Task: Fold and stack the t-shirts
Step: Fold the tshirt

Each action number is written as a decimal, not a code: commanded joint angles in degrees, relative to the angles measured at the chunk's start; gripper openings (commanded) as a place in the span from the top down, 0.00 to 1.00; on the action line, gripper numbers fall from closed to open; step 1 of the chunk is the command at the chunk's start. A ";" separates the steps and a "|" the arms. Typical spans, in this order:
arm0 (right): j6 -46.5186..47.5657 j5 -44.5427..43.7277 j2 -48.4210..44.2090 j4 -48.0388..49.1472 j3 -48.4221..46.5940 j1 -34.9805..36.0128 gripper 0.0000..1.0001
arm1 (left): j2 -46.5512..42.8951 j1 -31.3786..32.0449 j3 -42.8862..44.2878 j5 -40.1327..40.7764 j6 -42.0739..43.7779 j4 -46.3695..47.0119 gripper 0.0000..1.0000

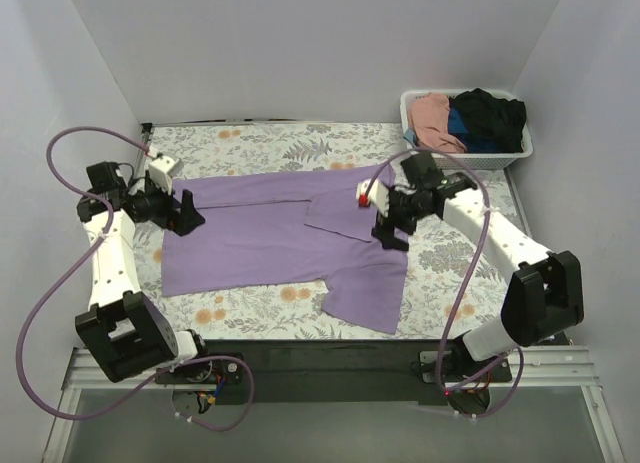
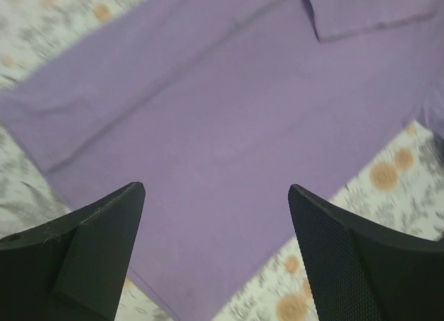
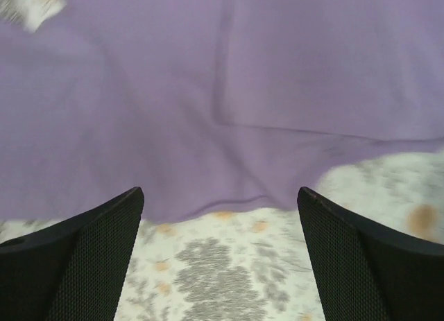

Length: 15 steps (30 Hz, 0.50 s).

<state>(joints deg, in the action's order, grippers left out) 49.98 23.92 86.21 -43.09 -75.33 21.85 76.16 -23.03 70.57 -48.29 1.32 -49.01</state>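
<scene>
A large lavender-purple t-shirt (image 1: 270, 238) lies spread on the flowered table cover, its top long edge and one sleeve folded inward, another sleeve (image 1: 365, 293) sticking out at the lower right. It fills the left wrist view (image 2: 229, 106) and the upper right wrist view (image 3: 229, 92). My left gripper (image 1: 188, 213) is open and empty just above the shirt's left edge. My right gripper (image 1: 390, 233) is open and empty above the shirt's right edge. Pink (image 1: 435, 118), blue (image 1: 470, 133) and black (image 1: 490, 111) shirts lie in the basket.
A white plastic slatted basket (image 1: 515, 151) stands at the back right corner. The flowered table cover (image 1: 250, 143) shows around the shirt. Grey walls close in the table at the back and both sides.
</scene>
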 commanded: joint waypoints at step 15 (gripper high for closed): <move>9.70 -9.42 -4.39 5.82 28.31 14.10 0.32 | -6.64 -0.09 -14.93 6.10 10.81 -14.89 0.24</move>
<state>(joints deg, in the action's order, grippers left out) 57.67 16.84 81.12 -41.56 -47.86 35.40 70.04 -23.03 55.99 -43.77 13.06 -64.51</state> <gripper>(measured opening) 0.685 0.759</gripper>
